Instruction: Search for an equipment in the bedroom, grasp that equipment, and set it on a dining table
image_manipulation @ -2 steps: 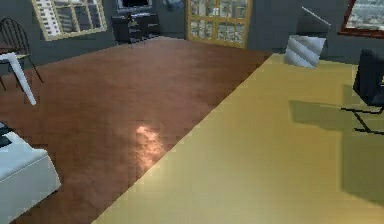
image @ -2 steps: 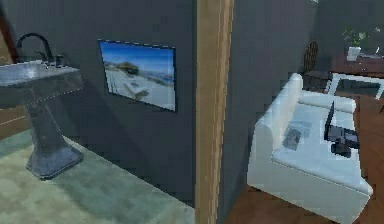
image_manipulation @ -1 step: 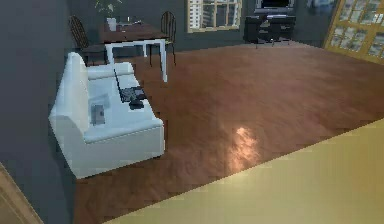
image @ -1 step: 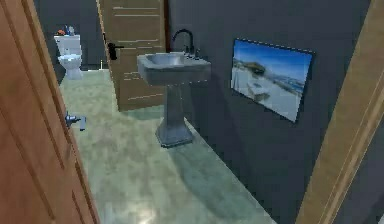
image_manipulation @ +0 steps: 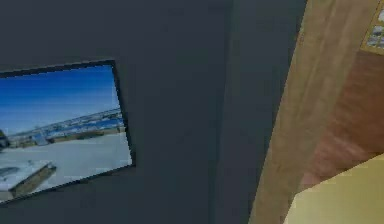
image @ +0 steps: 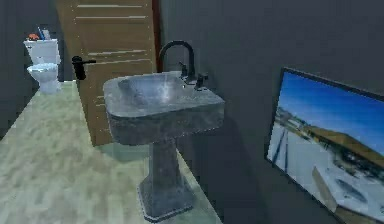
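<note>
A grey stone pedestal sink (image: 163, 115) with a dark curved tap (image: 181, 58) stands in the middle of the forward view. Behind it an open wooden door (image: 108, 55) with a dark handle leans against the dark wall. A white toilet (image: 44, 62) stands at the far left.
A framed landscape picture (image: 330, 140) hangs on the dark wall at the forward view's right, and the same picture (image_manipulation: 62, 125) hangs at the arm side view's left. A slanting wooden door frame stands at the arm side view's right. Pale green floor (image: 60, 170) stretches left of the sink.
</note>
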